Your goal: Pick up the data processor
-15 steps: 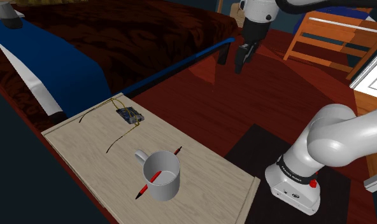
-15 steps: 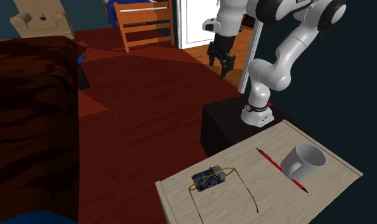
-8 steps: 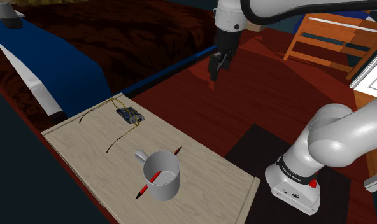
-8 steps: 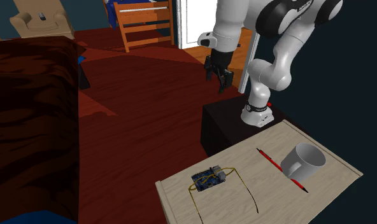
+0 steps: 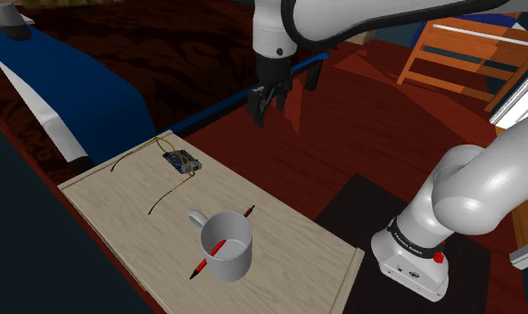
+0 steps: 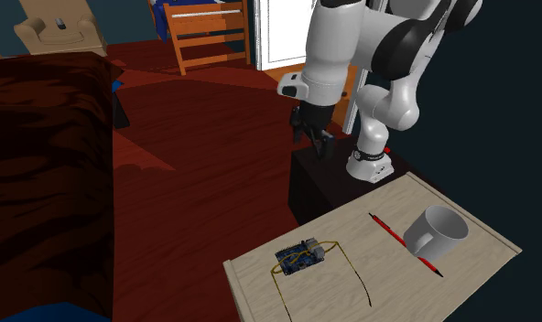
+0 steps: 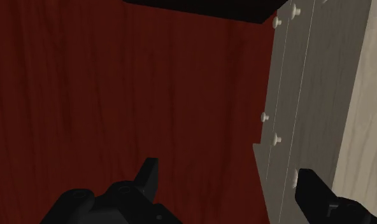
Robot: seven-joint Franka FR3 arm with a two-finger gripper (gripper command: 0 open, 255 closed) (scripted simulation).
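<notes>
Data processor (image 5: 181, 163), a small blue board with yellow wires, is not the nearest thing in the shoulder view. Nearest on the pale table (image 5: 289, 254) is a grey mug (image 5: 225, 245), with a red pen (image 5: 248, 213) close against it. Behind them, near the table's far corner, the board lies flat, well apart from the mug, and thin wires (image 5: 170, 191) run from it over the top. Farther on, the gripper (image 5: 262, 112) hangs high over the red wooden floor (image 5: 369, 134), beyond the table's far edge, and holds nothing. In the wrist view its fingers (image 7: 149, 177) stand wide apart, with floor between them and the table's side next to one finger. Behind all is the dark bed (image 5: 164, 45).

I judge the step in hand is the approach, not yet the grasp. The next move calls for bringing the hand over the board, then down with one finger on each side of it, keeping off the wires.
</notes>
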